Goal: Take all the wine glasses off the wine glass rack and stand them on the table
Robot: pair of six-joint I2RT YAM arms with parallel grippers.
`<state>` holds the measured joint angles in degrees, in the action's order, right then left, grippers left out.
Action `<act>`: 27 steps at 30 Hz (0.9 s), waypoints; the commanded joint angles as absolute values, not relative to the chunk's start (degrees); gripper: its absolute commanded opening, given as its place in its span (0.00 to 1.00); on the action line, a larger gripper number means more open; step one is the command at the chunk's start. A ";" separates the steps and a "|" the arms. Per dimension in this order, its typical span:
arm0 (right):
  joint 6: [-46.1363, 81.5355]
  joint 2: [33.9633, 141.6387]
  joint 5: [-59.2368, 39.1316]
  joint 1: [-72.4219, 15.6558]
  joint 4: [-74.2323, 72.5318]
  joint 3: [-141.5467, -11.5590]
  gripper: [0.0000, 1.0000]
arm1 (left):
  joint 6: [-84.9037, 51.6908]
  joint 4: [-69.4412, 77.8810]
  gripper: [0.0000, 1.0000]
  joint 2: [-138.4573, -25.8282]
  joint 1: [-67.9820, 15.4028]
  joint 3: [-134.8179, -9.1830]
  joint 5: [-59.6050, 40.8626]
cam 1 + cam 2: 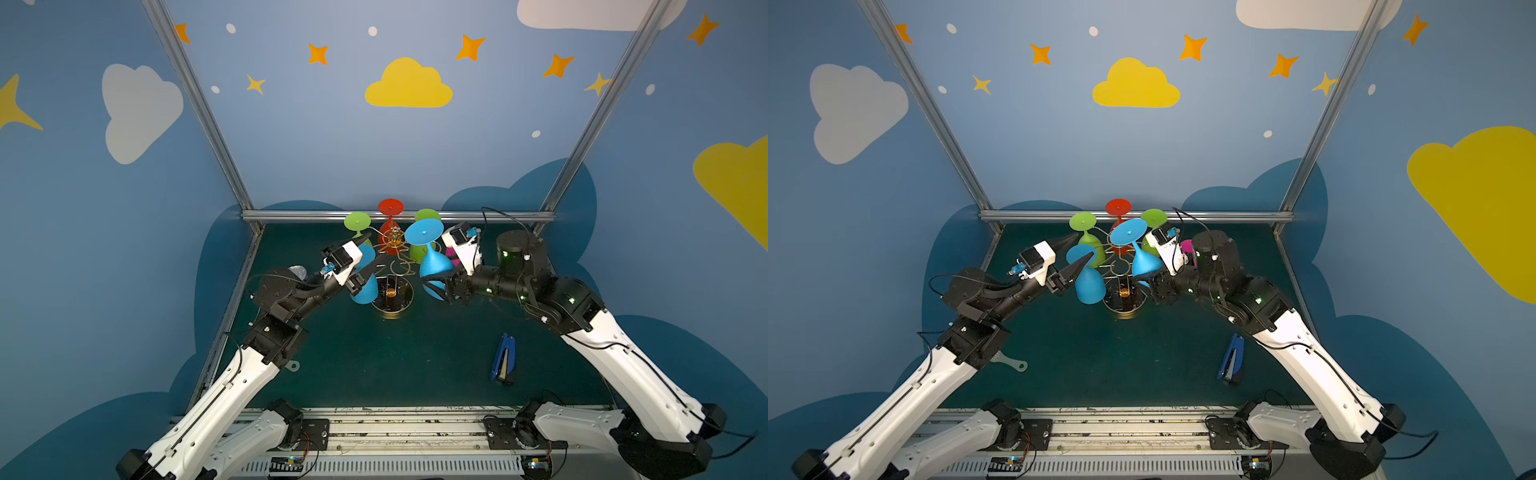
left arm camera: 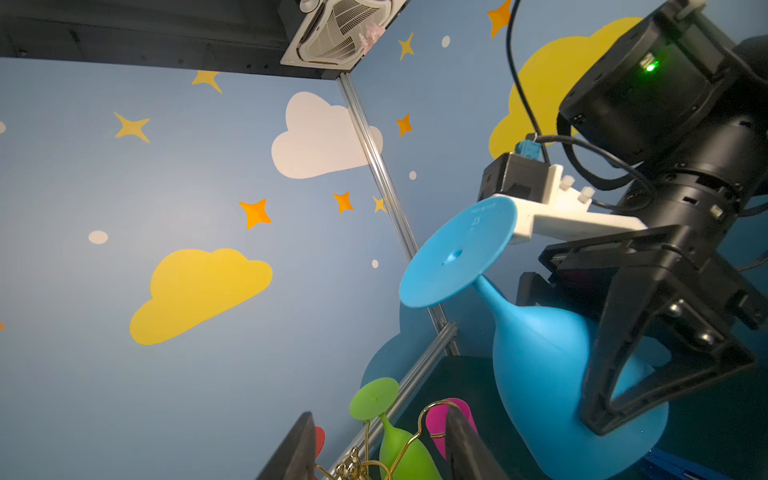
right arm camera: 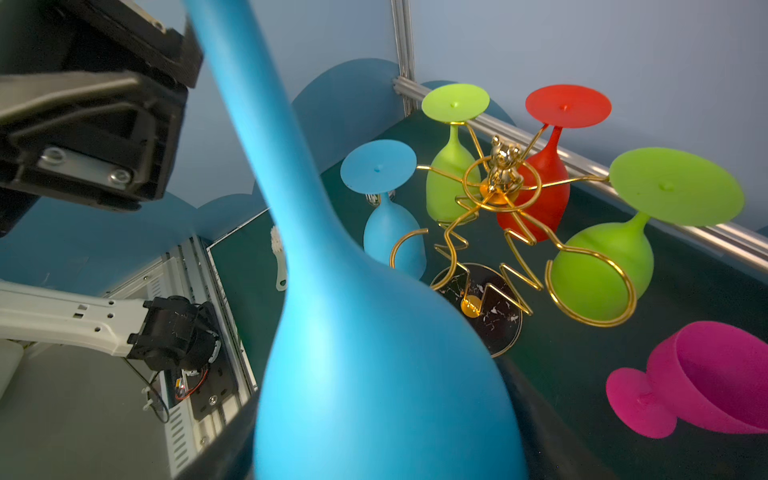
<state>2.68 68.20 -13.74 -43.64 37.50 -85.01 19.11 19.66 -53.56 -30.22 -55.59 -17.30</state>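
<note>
**Top views.** The right gripper [image 1: 436, 286] is clamped across the bowl of a blue glass [image 1: 432, 262]. The glass is raised and tilted, with its foot disc above the arms of the rack [image 1: 401, 301]. The left gripper [image 1: 1085, 245] stands with jaws apart beside a second blue glass [image 1: 1090, 286] that hangs on the rack, and it holds nothing.

**Left wrist view.** The blue glass [image 2: 536, 365] hangs in open air with no wire touching its stem. Judgement: it is off the rack, and the step in hand is hanging it on the rack.

**Right wrist view.** The rack [image 3: 503, 166] shows empty loops just beside the held bowl. A pink glass [image 3: 706, 374] lies on the table [image 3: 561, 374] near the base.

**Recommended.**
- Bring the glass to an empty loop of the rack before lowering it.
- Keep the foot disc clear of the green glass [image 3: 602, 270].
- Keep it well apart from the pink glass.
- Grip firmly, because the bowl looks smooth and rounded.
</note>
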 commanded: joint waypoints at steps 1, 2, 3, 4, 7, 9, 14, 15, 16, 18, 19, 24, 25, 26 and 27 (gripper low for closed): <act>3.17 69.52 -15.43 -44.11 38.42 -87.41 0.38 | 23.57 21.06 0.49 -54.03 -30.75 -56.27 -19.43; 3.31 70.05 -15.79 -44.20 38.41 -87.83 0.37 | 23.85 21.01 0.49 -54.13 -30.91 -56.25 -19.80; 3.33 70.56 -16.22 -44.31 38.45 -88.16 0.37 | 23.93 20.91 0.49 -54.25 -31.01 -56.21 -20.02; 3.37 71.10 -16.67 -44.55 38.41 -88.56 0.37 | 23.99 20.81 0.49 -54.32 -31.10 -56.24 -20.18; 3.26 72.60 -17.46 -45.35 38.86 -89.73 0.36 | 24.16 20.59 0.49 -54.67 -31.38 -56.51 -19.89; 2.93 73.59 -17.75 -45.99 39.81 -90.47 0.35 | 24.13 21.04 0.49 -54.76 -31.46 -56.51 -19.07; 2.45 74.98 -17.18 -47.69 41.07 -90.95 0.33 | 22.85 22.39 0.47 -55.09 -31.55 -56.55 -17.50; 2.43 75.26 -17.16 -48.00 41.34 -91.03 0.33 | 22.85 22.41 0.46 -55.12 -31.60 -56.53 -17.34; 2.34 75.56 -17.14 -48.31 41.69 -91.14 0.33 | 22.69 22.41 0.46 -55.25 -31.64 -56.47 -17.12; 2.37 75.87 -16.85 -48.97 42.01 -91.23 0.33 | 22.67 22.27 0.44 -55.23 -31.66 -56.51 -16.92; 2.23 76.09 -16.72 -49.25 42.18 -91.30 0.33 | 22.67 22.12 0.41 -55.35 -31.71 -56.49 -17.01; 2.25 76.77 -16.13 -50.27 42.63 -91.48 0.34 | 22.72 20.69 0.26 -55.26 -31.73 -56.85 -17.54; 2.25 76.83 -15.96 -50.47 42.63 -91.49 0.34 | 22.75 20.66 0.22 -55.10 -31.73 -56.80 -17.52; 2.29 76.82 -15.78 -50.60 42.56 -91.49 0.34 | 22.67 20.69 0.19 -54.99 -31.73 -56.71 -17.50; 2.24 76.81 -15.66 -50.62 42.52 -91.49 0.34 | 22.59 20.70 0.16 -54.92 -31.73 -56.60 -17.58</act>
<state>3.70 76.53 -15.33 -49.41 41.12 -90.11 23.88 19.68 -55.40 -31.73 -55.59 -18.20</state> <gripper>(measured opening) 0.686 0.175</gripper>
